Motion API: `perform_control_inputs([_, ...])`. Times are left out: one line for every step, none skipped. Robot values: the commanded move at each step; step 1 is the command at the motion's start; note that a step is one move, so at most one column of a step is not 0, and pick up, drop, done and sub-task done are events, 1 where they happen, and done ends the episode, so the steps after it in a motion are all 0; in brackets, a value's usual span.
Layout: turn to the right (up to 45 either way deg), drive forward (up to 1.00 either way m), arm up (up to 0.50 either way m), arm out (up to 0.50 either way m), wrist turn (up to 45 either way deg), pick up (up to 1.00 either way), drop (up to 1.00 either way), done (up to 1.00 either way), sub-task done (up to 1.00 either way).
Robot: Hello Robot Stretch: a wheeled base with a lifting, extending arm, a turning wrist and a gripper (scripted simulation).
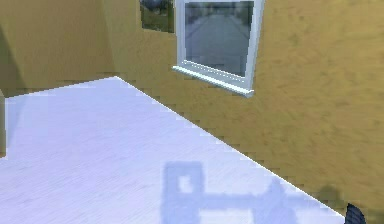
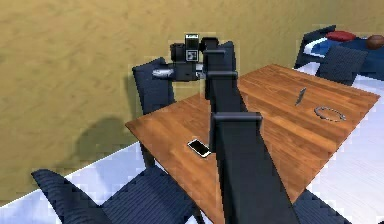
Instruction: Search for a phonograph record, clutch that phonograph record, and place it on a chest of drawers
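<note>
In the arm side view my arm, a dark square bar, rises from the bottom edge over a wooden table (image 2: pixel 300 140). At its far end my gripper (image 2: pixel 163 73) points left in front of a dark blue chair's back (image 2: pixel 152 92). I cannot tell whether it holds anything. On the table lie a small pale phone (image 2: pixel 200 148), a thin dark pen-like stick (image 2: pixel 300 97) and a small ring-shaped thing (image 2: pixel 328 112).
More dark blue chairs stand at the table's far right (image 2: pixel 342 62) and near left (image 2: pixel 85 200). An ochre wall lies behind. The forward view has pale open floor, a white-framed window (image 1: pixel 215 40) and a wall picture (image 1: pixel 155 12).
</note>
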Motion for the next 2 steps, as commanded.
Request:
perform_control_inputs([0.0,0.00,0.00,0.00,-45.0,0.00,0.00,0.00,0.00])
perform_control_inputs([0.0,0.00,0.00,0.00,-45.0,0.00,0.00,0.00,0.00])
